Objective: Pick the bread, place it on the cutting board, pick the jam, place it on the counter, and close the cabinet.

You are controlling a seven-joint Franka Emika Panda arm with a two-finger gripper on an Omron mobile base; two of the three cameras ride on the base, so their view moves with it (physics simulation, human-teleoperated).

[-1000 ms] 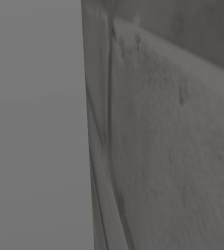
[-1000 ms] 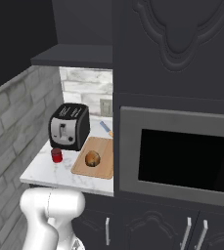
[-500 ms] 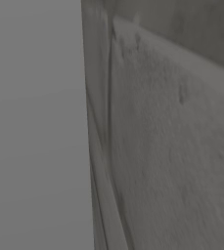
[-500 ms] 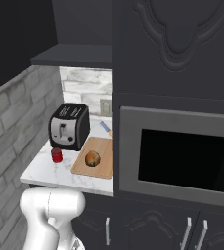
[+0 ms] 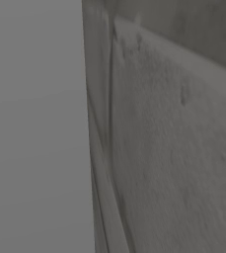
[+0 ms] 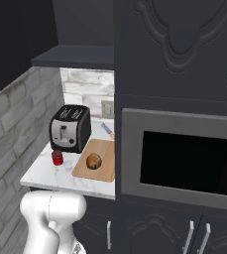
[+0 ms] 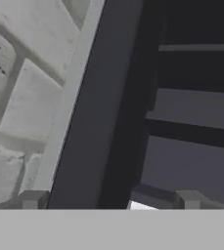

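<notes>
The round brown bread (image 6: 93, 161) lies on the wooden cutting board (image 6: 105, 171), right of the toaster. The red jam jar (image 6: 57, 158) stands on the white marble counter (image 6: 45, 176), just in front of the toaster. In the hand view my gripper (image 7: 111, 200) is open, its fingertips (image 7: 33, 199) wide apart. The dark edge of the cabinet door (image 7: 96, 122) runs up between them. To the right of that edge the cabinet's dark shelves (image 7: 196, 110) show inside. I cannot tell whether a finger touches the door.
A black and silver toaster (image 6: 70, 128) stands at the back of the counter, with a blue-handled knife (image 6: 107, 130) beside it. A built-in microwave (image 6: 184, 154) fills the tall dark unit on the right. Grey brick wall (image 7: 20, 97) lies close on the left.
</notes>
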